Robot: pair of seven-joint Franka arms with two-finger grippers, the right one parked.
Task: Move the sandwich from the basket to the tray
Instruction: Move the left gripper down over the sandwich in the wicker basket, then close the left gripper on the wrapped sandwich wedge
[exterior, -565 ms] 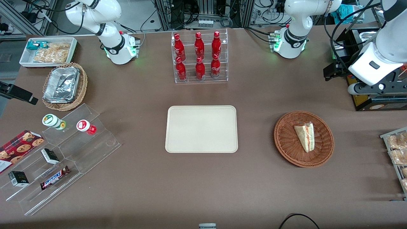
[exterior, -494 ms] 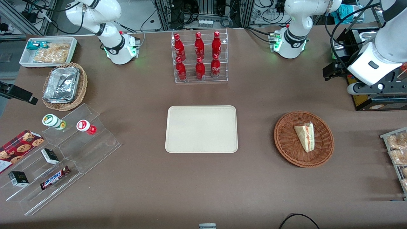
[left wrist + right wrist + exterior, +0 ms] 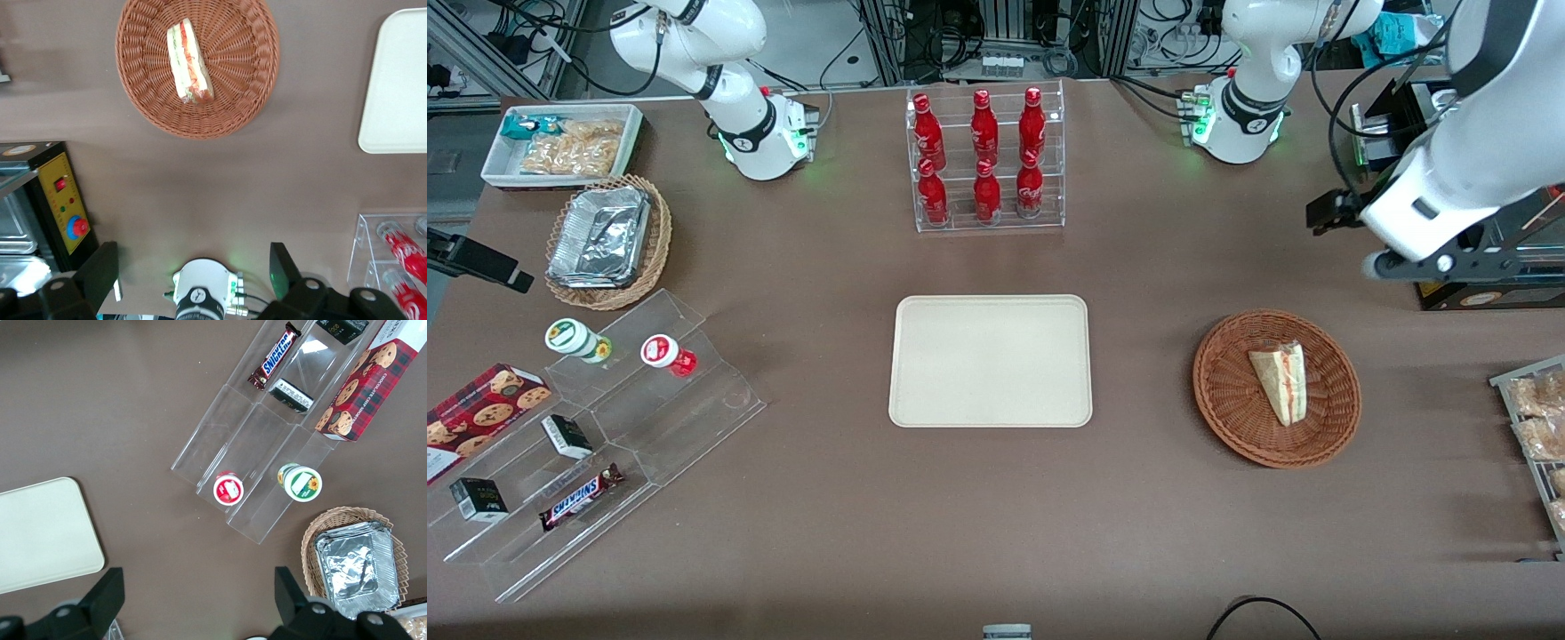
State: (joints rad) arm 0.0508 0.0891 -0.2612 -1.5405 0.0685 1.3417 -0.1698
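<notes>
The sandwich [image 3: 1282, 382], a clear-wrapped wedge with red and green filling, lies in the reddish-brown wicker basket [image 3: 1232, 391]; the left wrist view shows the sandwich [image 3: 189, 62] and the basket [image 3: 237, 80] as well. The cream tray [image 3: 991, 360] lies bare at the table's middle, and an edge of the tray [image 3: 395, 87] shows in the left wrist view. My gripper [image 3: 1327, 213] hangs high above the table, farther from the front camera than the basket. It is open, with its fingers [image 3: 101, 272] wide apart around nothing.
A clear rack of red bottles [image 3: 985, 160] stands farther from the front camera than the tray. A black and yellow control box [image 3: 1476, 284] sits beside the basket at the working arm's end. A rack of bagged snacks [image 3: 1538, 427] sits at that table edge.
The left arm has swung in over the table toward the basket, carrying the open gripper slightly nearer to the front camera. The sandwich, basket and tray have not moved.
</notes>
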